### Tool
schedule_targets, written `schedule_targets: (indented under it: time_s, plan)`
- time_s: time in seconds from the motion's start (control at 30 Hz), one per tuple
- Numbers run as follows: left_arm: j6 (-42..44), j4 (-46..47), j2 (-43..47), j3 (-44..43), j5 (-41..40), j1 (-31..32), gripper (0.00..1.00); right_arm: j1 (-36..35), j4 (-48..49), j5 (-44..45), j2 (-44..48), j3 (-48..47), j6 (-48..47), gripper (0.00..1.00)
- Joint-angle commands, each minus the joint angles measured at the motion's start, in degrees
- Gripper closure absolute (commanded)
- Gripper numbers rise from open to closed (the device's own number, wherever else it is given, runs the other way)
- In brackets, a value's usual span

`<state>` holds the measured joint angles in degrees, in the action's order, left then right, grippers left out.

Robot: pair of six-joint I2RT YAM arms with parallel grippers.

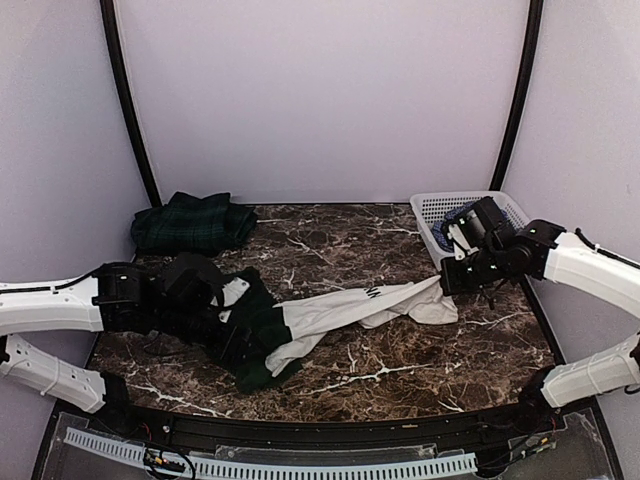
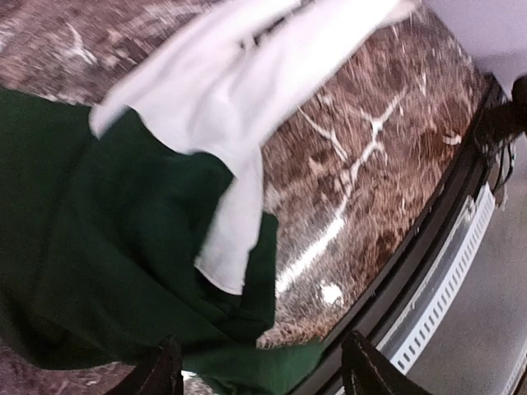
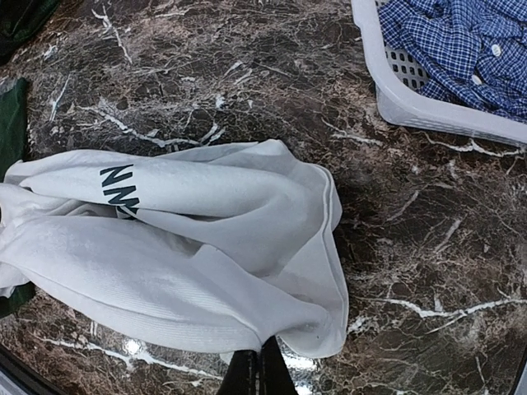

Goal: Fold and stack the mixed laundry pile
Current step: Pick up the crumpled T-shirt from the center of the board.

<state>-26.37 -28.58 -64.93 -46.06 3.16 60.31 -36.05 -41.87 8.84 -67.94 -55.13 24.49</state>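
The white garment with dark green parts (image 1: 345, 303) lies stretched across the middle of the counter (image 1: 420, 355). Its green end is bunched toward 8 o'clock in the top view and its white end reaches out toward 3 o'clock. Dark lettering shows on one white fold in the right wrist view, where the cloth (image 3: 206, 247) is rumpled into long soft ridges. The left tool (image 2: 262, 374) hangs over the green end with its two fingers (image 2: 160, 374) spread well apart. It holds nothing, and green fabric (image 2: 123, 247) and a white strip lie beneath it. The right tool (image 3: 257, 372) sits at the white end, at 6 o'clock in its own camera. Its fingers are pressed together and their tips touch the hem, but it is not clear whether a fold of cloth is caught between them. The dark green plaid garment (image 1: 195, 222) rests as a folded bundle at the far corner, about 10 o'clock, well apart from the stretched garment. At 2 o'clock stands the white lattice basket (image 1: 432, 206), with the blue-and-white check shirt (image 3: 461, 41) crumpled inside it, just beyond the right arm.
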Motion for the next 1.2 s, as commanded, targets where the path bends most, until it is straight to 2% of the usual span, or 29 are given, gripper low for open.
schedule_targets:
  time_s: [0.0, 0.13, 0.2, 0.37, 0.5, 0.7, 0.87, 1.17]
  plan:
    - [1.5, -4.5, 8.4, -1.9, -12.4, -5.3, 0.35, 1.9, -0.1, 1.0, 1.7, 0.2, -1.3, 1.00]
    - [-2.2, -7.0, 8.2, -1.4, -17.2, -8.2, 0.36, 4.3, 0.0, 0.7, 3.1, -0.2, -1.9, 1.00]
    - [-8.3, -9.4, 6.7, -1.0, -17.5, -9.2, 0.46, 4.5, 0.2, 0.1, 3.4, 0.1, -1.9, 1.00]
    - [-23.5, -4.5, 9.6, 7.3, -6.9, -9.3, 0.59, 4.5, 0.6, -1.3, 3.3, 0.4, -2.6, 1.00]
    - [-31.0, -1.9, 15.7, 14.7, -5.4, -9.3, 0.65, 4.5, 0.9, -1.6, 2.9, 0.7, -2.9, 1.00]
    - [-35.1, 3.2, 13.5, 18.7, -4.8, -9.4, 0.65, 4.6, 0.9, -1.6, 3.1, 0.8, -3.0, 1.00]
    - [-35.1, 8.1, 7.7, 18.5, -4.0, -9.9, 0.66, 4.5, 0.8, -1.7, 2.9, 0.8, -3.1, 1.00]
    - [-34.7, 11.9, 5.4, 20.0, -2.0, -13.7, 0.66, 4.5, 0.7, -1.6, 2.8, 0.8, -3.1, 1.00]
